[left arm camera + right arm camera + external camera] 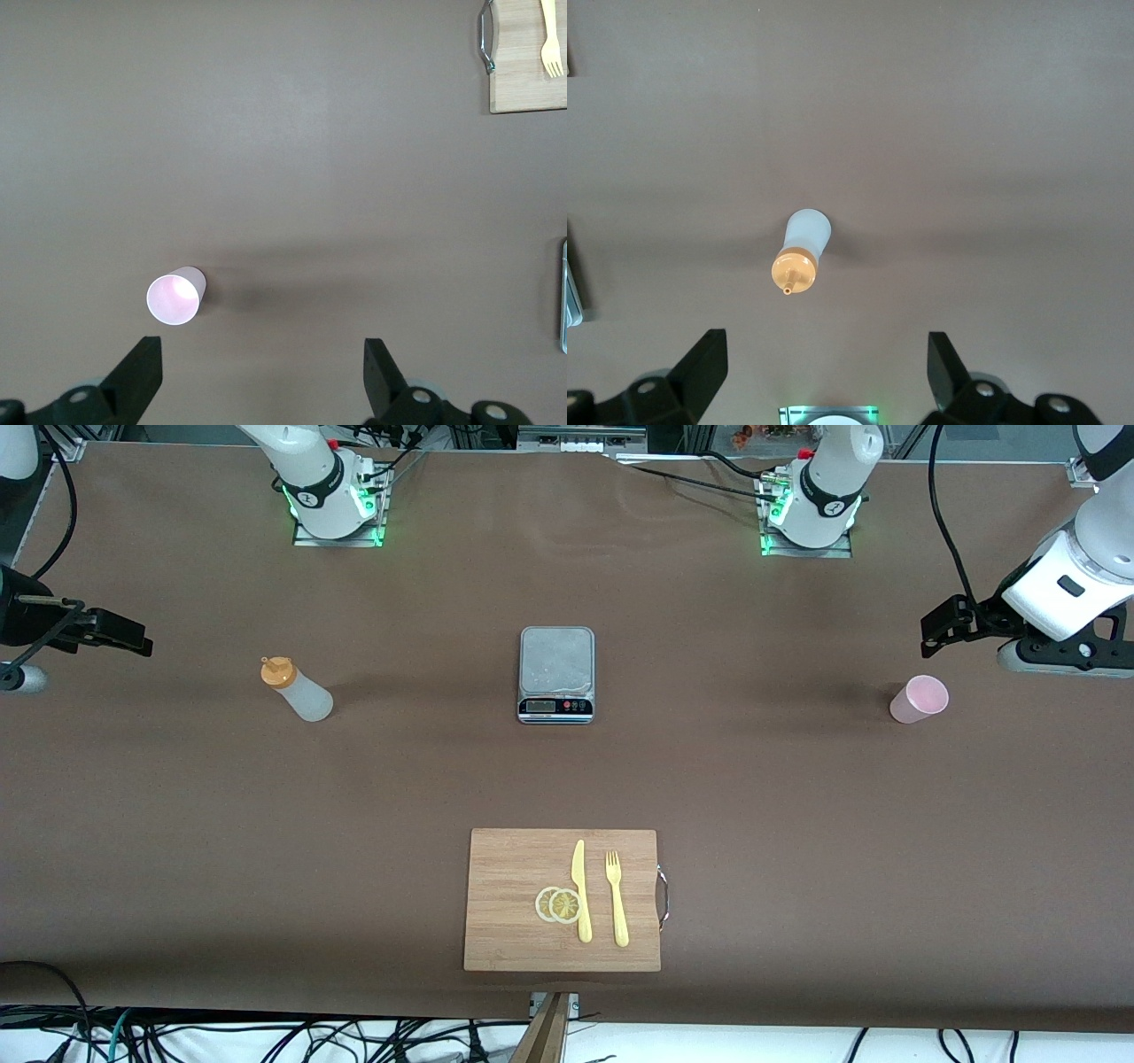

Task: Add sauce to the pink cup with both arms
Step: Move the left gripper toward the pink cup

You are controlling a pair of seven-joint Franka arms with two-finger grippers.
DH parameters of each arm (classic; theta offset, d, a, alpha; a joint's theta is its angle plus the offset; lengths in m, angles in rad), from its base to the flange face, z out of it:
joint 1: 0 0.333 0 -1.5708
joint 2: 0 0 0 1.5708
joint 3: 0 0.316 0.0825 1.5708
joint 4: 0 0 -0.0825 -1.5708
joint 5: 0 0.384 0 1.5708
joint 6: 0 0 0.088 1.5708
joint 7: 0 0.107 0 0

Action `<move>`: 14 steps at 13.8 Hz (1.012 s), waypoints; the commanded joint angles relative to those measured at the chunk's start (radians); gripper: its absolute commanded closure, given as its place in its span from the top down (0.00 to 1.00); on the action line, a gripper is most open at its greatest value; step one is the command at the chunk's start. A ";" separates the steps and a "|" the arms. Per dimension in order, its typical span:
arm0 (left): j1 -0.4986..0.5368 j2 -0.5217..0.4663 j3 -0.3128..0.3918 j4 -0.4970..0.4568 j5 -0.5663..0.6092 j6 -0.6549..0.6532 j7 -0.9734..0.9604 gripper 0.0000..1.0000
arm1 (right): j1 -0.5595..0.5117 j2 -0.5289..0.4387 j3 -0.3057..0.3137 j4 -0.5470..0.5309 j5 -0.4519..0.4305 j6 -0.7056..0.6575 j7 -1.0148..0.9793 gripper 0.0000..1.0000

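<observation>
The sauce bottle (297,689), whitish with an orange cap, stands upright toward the right arm's end of the table. It also shows in the right wrist view (799,252). The pink cup (920,699) stands upright toward the left arm's end and shows in the left wrist view (175,299). My right gripper (133,638) (826,345) hangs open and empty high over the table near the bottle. My left gripper (935,631) (261,354) hangs open and empty over the table beside the cup. Neither gripper touches anything.
A grey kitchen scale (555,674) sits mid-table between bottle and cup. A wooden cutting board (505,868) lies nearer the front camera, with a yellow knife (580,890), yellow fork (616,897) and lemon slices (558,904). The board's corner (532,88) shows in the left wrist view.
</observation>
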 commanded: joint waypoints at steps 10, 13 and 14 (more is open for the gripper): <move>-0.012 0.019 0.009 0.037 -0.023 -0.026 0.004 1.00 | -0.005 0.004 0.004 0.018 -0.004 -0.008 0.011 1.00; -0.012 0.043 0.011 0.055 -0.021 -0.024 -0.001 1.00 | -0.005 0.005 0.004 0.018 -0.004 -0.008 0.011 1.00; -0.012 0.063 0.011 0.084 -0.021 -0.026 -0.002 1.00 | -0.005 0.005 0.004 0.018 -0.004 -0.008 0.011 1.00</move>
